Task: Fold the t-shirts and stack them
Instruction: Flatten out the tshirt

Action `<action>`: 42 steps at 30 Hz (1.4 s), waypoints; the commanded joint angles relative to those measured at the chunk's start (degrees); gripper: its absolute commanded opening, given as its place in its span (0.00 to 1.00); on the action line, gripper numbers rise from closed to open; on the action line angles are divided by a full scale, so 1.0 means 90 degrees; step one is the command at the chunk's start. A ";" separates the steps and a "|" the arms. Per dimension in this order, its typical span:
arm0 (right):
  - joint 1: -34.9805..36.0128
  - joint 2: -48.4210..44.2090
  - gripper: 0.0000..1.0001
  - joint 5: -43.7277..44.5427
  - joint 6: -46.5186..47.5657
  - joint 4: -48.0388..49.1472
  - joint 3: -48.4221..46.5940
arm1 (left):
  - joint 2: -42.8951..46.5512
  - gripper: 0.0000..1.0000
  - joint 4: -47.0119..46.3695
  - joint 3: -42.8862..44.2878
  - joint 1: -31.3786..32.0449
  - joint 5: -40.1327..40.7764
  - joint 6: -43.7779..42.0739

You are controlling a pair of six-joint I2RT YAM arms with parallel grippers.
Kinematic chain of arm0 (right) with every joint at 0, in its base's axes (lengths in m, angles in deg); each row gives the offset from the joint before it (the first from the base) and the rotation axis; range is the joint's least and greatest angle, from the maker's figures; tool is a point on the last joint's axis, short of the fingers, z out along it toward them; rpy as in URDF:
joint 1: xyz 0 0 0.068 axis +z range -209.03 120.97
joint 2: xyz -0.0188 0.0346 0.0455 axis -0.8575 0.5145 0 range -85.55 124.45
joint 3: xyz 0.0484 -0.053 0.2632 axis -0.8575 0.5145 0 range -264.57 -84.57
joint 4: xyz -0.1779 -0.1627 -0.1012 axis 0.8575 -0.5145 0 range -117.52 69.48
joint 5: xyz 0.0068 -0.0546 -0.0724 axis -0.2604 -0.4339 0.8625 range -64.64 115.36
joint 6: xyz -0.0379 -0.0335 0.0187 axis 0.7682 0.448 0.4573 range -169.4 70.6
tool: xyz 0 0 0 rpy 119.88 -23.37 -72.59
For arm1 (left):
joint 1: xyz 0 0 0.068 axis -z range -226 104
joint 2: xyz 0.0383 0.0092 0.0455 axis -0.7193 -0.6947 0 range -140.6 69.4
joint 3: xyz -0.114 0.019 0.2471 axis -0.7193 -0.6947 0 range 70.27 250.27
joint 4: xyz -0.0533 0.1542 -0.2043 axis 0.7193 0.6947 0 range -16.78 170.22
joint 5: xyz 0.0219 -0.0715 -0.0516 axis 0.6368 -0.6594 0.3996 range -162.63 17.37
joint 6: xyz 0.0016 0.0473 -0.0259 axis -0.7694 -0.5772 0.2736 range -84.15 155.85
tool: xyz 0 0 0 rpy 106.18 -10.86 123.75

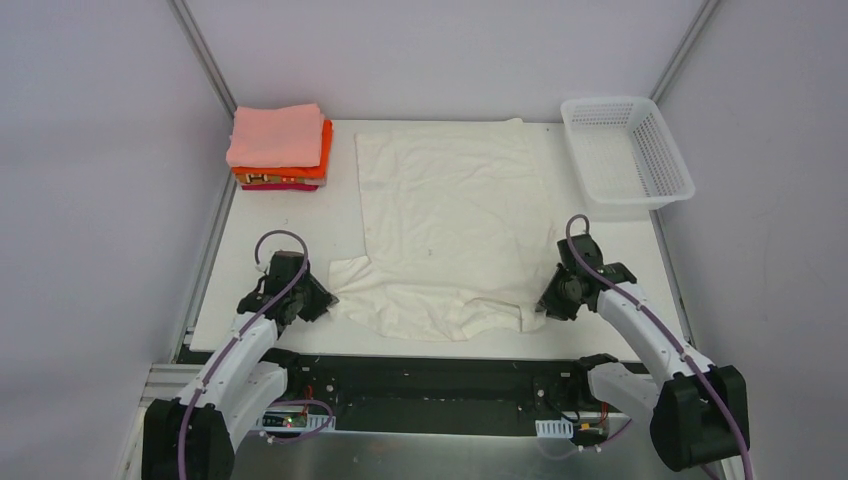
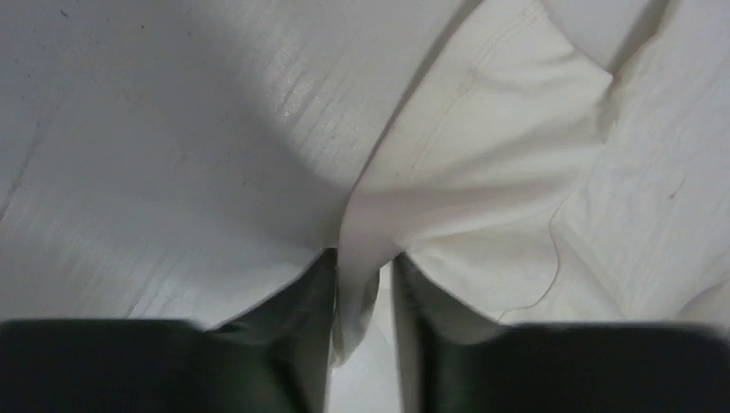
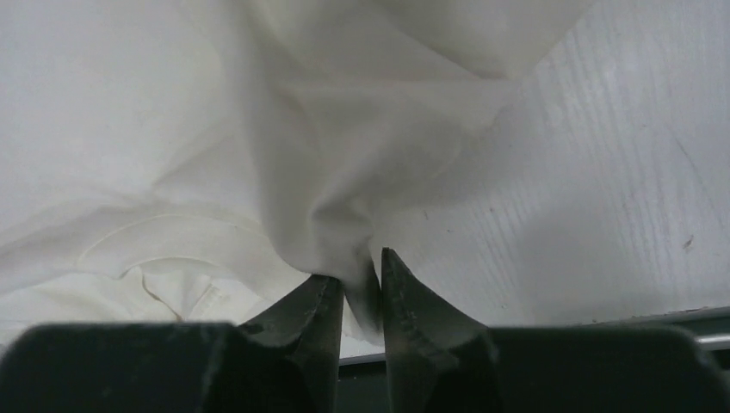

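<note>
Your wrist cameras show the left claw (image 2: 366,258) and right claw (image 3: 361,267) pinching the cream-white t-shirt (image 1: 450,220); only overhead shows the folded stack (image 1: 278,148).

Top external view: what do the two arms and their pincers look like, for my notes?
The left arm and right arm have white links with black joints and bulky black bases. A purple cable runs along each, looping near the wrist. The left pincer and right pincer are black; the wrist views show dark fingers tapering to narrow tips.
</note>
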 commanded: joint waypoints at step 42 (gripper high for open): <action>0.0084 0.3810 0.97 0.1568 -0.0582 0.1386 -0.2247 | -0.6934 0.99 -0.0678 0.5821 0.1763 -0.0841 -0.1977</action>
